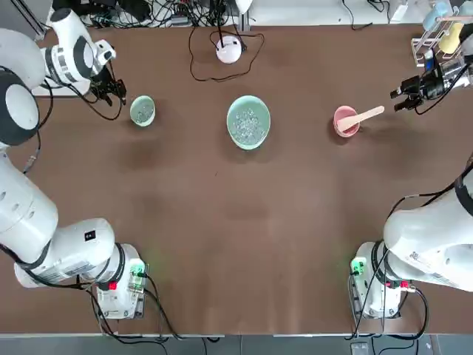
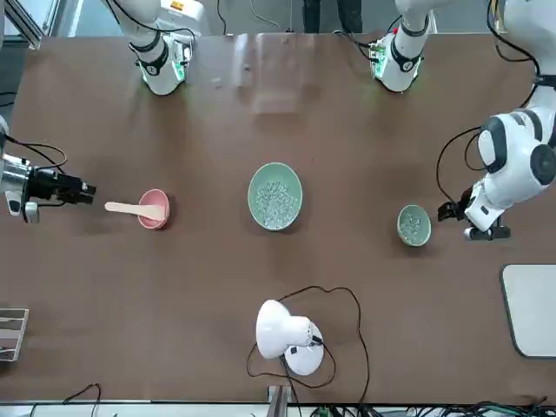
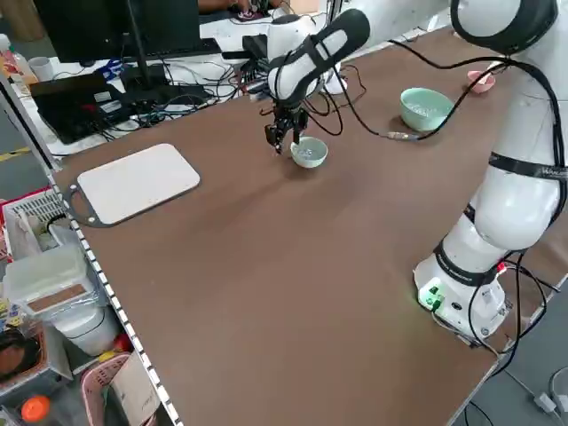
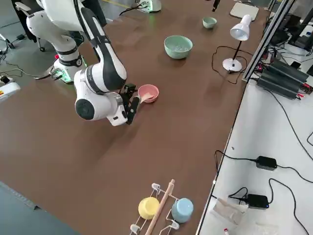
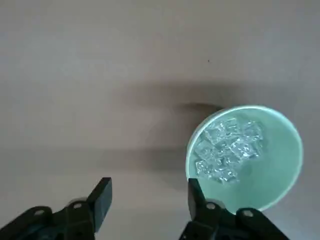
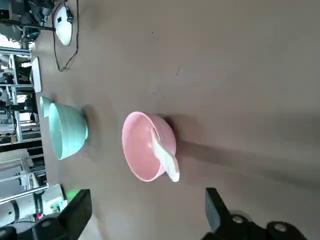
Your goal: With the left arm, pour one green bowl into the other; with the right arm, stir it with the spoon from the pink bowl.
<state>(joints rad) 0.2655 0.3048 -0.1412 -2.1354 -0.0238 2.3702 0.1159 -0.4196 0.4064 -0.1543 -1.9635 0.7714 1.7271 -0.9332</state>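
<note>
path: bare table point(image 1: 222, 222) between bowls | obstacle: lamp point(image 1: 229, 49) behind big bowl point(image 1: 248, 122)

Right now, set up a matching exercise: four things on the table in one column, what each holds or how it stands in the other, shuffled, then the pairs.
Things:
1. small mint-green bowl
2. pink bowl
3. large teal-green bowl
4. right gripper

States:
A. open, short of the spoon's handle
B. widest, mid-table, clear bits inside
C. holds the wooden spoon
D. beside the left gripper, clear bits inside

Pairs: 1-D, 2-C, 3-B, 4-A
</note>
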